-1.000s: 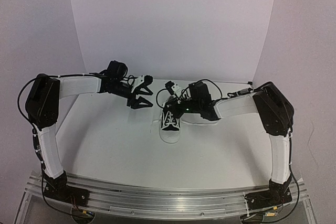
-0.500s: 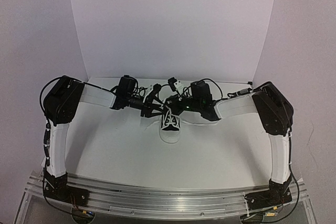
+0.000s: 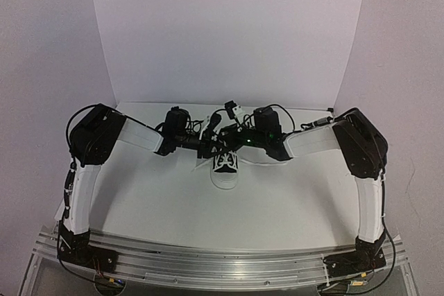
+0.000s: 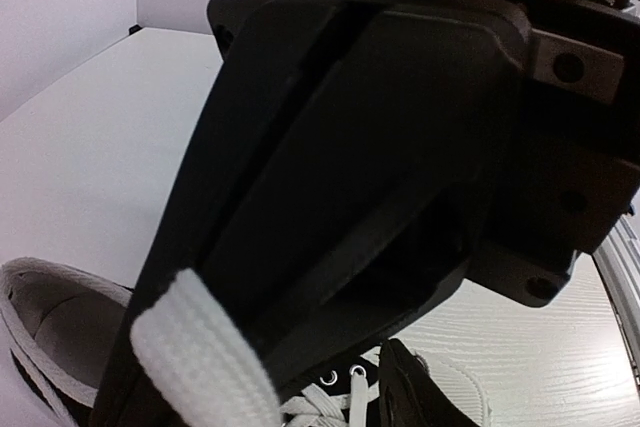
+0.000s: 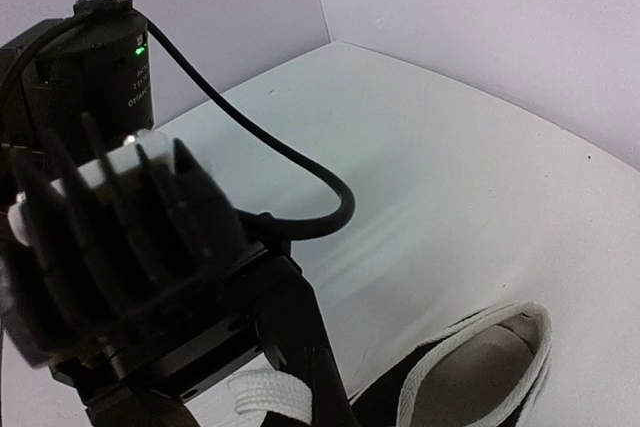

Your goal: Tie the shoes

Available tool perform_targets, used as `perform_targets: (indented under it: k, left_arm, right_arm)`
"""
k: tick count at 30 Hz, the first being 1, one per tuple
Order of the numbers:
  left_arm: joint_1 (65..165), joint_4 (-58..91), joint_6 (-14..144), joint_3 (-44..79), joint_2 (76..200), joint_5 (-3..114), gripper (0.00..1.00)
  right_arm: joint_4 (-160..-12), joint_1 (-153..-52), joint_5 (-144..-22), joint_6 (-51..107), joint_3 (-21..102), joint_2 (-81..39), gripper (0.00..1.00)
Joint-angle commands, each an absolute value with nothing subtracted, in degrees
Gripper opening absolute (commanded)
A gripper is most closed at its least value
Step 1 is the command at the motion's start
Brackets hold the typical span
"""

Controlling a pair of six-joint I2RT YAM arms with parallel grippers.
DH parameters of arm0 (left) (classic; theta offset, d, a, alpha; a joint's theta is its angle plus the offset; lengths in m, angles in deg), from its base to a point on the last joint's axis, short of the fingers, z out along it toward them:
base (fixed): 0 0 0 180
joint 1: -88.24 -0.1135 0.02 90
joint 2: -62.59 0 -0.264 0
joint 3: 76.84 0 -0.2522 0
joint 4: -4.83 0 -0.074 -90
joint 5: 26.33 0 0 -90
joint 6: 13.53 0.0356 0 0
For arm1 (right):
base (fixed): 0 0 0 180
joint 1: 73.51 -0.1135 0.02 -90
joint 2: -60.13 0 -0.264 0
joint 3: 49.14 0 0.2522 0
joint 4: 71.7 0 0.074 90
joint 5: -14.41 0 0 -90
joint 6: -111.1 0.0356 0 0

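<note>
Top external view: left arm (image 3: 142,134) and right arm (image 3: 312,142) fold inward, forearms level, over the sneaker (image 3: 226,171) toward the table's (image 3: 152,199) far edge; right gripper (image 3: 232,140) closed, left gripper (image 3: 208,145) unclear (lace (image 4: 200,357) against its finger)

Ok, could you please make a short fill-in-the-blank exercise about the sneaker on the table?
1. Only ___ sneaker stands on the table.
2. Its canvas is black and its toe cap is ___.
3. In the top view, its toe points toward the ___ edge of the table.
4. In the left wrist view, a flat white ___ end shows left of the eyelets.
Missing words: one; white; near; lace.
</note>
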State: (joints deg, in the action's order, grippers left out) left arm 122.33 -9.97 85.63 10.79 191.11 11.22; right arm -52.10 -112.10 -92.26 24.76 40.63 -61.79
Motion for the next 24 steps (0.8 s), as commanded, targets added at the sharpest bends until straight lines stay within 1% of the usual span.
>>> perform_targets:
  k: [1,3,4,6,7,8,9,10,12,13,14,15,17,21,23,24]
  left_arm:
    - [123.22,-16.43,81.95,10.06,192.29,11.57,0.27]
    - [123.22,-16.90,81.23,10.85,192.20,12.07,0.07]
    - [123.23,-17.38,80.95,11.32,191.91,12.49,0.01]
    - [123.22,-17.79,80.73,11.46,191.53,13.27,0.00]
    - [123.22,-17.82,80.60,11.36,191.40,13.65,0.00]
    - [123.22,-17.76,80.53,11.09,191.33,14.13,0.00]
    - [123.22,-17.63,80.53,10.93,191.21,14.35,0.00]
    - [123.22,-17.50,80.63,10.90,191.09,14.53,0.00]
    - [123.24,-17.35,81.17,11.38,190.75,14.91,0.00]
    - [123.24,-17.32,81.60,11.71,190.57,14.97,0.00]
    - [123.23,-17.31,82.14,11.99,190.43,15.07,0.00]
    - [123.22,-17.31,82.71,12.25,190.29,15.18,0.00]
    - [123.22,-17.43,83.81,12.60,190.06,15.60,0.00]
    - [123.22,-17.65,85.56,13.11,189.60,16.04,0.00]
    - [123.22,-17.55,86.63,13.58,189.38,15.96,0.00]
    - [123.25,-17.53,87.28,13.87,189.26,15.91,0.00]
  right_arm:
    - [-47.88,-112.36,-93.14,27.49,39.83,-62.37,0.00]
    - [-47.73,-112.36,-92.90,27.62,39.57,-62.36,0.00]
    - [-47.68,-112.36,-92.88,27.62,39.42,-62.35,0.00]
    - [-47.67,-112.36,-93.02,27.57,39.14,-62.31,0.00]
    - [-47.67,-112.36,-92.91,27.65,38.97,-62.20,0.05]
    - [-47.67,-112.34,-92.48,28.13,38.67,-61.87,0.16]
    - [-47.69,-112.36,-92.04,28.56,37.89,-61.34,0.31]
    - [-47.72,-112.36,-91.46,29.10,36.90,-60.41,0.44]
    - [-47.75,-112.39,-89.11,30.99,33.46,-57.04,0.65]
    - [-48.11,-112.37,-87.68,32.10,31.54,-54.47,0.78]
    - [-49.15,-112.37,-86.76,32.97,29.57,-51.86,0.85]
    - [-50.35,-112.38,-85.93,33.74,27.53,-49.38,0.89]
    - [-56.09,-112.36,-84.11,35.89,24.44,-44.50,0.92]
    - [-74.66,-112.33,-76.74,40.69,22.72,-35.54,0.92]
    - [-83.36,-111.73,-67.13,46.18,22.61,-32.34,0.89]
    - [-90.25,-110.72,-62.24,50.04,23.20,-31.30,0.86]
